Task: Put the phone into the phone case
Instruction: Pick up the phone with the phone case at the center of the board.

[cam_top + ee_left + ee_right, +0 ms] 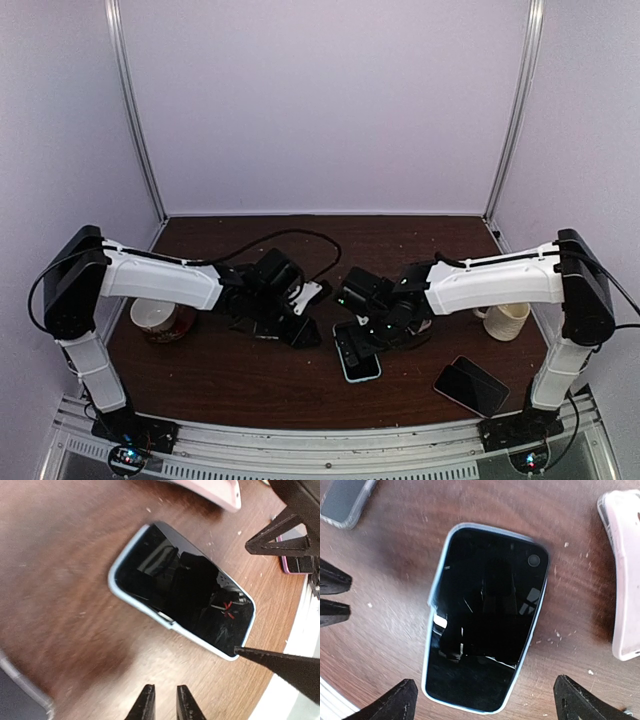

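Phone (485,625) lies in its case (429,650) mid-desk (380,630), toward 6 o'clock. Our right gripper (485,697) straddles it, jaws wide; left gripper (164,705) is nearly closed, empty. We judge one long edge may be unseated and could spring out.

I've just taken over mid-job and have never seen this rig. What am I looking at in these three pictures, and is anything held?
Two robot arms are bolted at the near edge of a table, each ending in a two-finger gripper. One picture looks down from above and behind them; the other two come from cameras on the wrists. Between the arms lies the phone, apparently seated in a light blue case. The right gripper hangs open over it, fingers spread wider than it; the left gripper is almost closed, empty. Nothing is held. Also on the table: a pink case, another phone, a left cup and a right cup.
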